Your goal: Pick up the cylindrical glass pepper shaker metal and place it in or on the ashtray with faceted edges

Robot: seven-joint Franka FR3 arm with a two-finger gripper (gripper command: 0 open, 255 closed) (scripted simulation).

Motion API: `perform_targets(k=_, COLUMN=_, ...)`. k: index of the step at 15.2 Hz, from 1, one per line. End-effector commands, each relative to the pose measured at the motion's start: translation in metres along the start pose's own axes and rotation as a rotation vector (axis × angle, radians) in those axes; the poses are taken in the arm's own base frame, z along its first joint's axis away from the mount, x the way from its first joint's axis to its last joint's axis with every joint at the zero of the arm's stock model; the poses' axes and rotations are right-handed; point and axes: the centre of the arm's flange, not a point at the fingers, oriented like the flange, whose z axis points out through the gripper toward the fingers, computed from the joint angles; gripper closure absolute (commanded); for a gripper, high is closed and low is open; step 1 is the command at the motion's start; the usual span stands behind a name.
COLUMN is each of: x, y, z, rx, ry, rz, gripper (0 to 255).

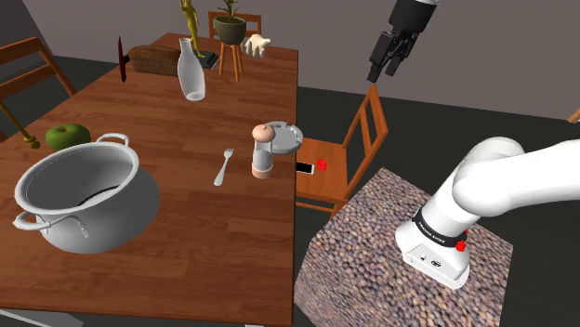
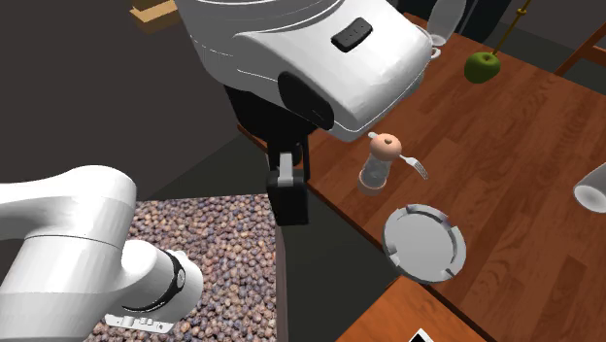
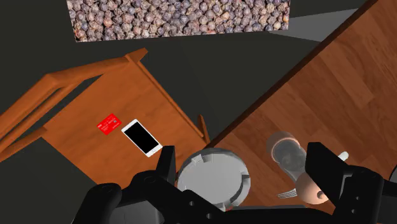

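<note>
Gripper [image 3: 243, 154] fingers stand wide apart, holding nothing; it hangs high above chair [image 1: 327, 173], off the edge of table [image 1: 214, 251]. Shaker [image 1: 263, 151] upright on table near that edge: clear body, peach cap. Grey ashtray [image 1: 288, 137] just beside it, a small gap visible in second exterior view. Fork [image 1: 224, 167] on shaker's other side. Phone [image 3: 141, 137] and red card [image 3: 109, 123] lie on chair seat

Wooden table [image 1: 186, 232], chair [image 1: 327, 188], dark floor [image 1: 327, 110]
</note>
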Motion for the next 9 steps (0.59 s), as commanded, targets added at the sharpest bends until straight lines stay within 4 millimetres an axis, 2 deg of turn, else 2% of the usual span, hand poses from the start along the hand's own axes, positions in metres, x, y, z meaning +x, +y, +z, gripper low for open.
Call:
perform_targets(k=1, x=0.0, y=0.0, z=0.0, rx=0.0, ry=0.0, rz=0.0, gripper=0)
perform_targets(k=9, x=0.061, y=-0.058, z=0.064, rx=0.022, ry=-0.025, rz=0.029, gripper=0)
